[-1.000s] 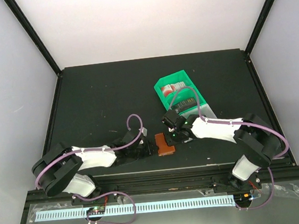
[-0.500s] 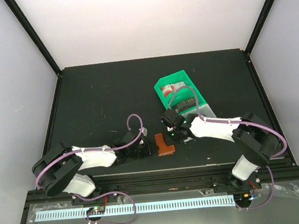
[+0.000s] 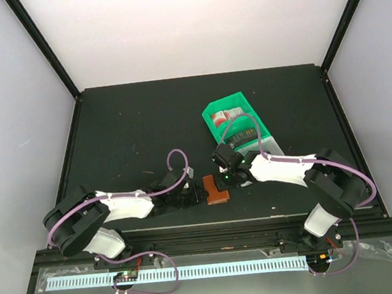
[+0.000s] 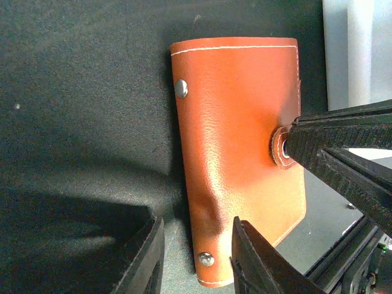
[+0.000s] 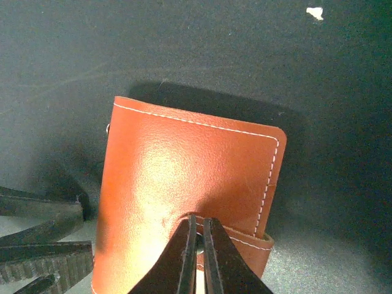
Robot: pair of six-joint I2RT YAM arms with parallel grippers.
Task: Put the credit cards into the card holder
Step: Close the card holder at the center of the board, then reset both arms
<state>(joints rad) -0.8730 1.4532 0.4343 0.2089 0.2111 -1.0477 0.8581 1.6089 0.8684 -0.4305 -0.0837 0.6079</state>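
- The closed card holder (image 3: pixel 216 189) lies near-centre on the surface (image 3: pixel 125 140).
- Right hand (image 5: pixel 197 225) pinches its snap tab (image 5: pixel 245 242), likely to unsnap it.
- Left hand (image 4: pixel 197 226), jaws apart, straddles the holder's edge, apparently bracing it.

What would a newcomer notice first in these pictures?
A closed orange-brown card holder lies on the black table near its front edge. The right end effector pinches its snap tab, while the left end effector straddles one corner. Behind, a green tray holds red-and-white cards.
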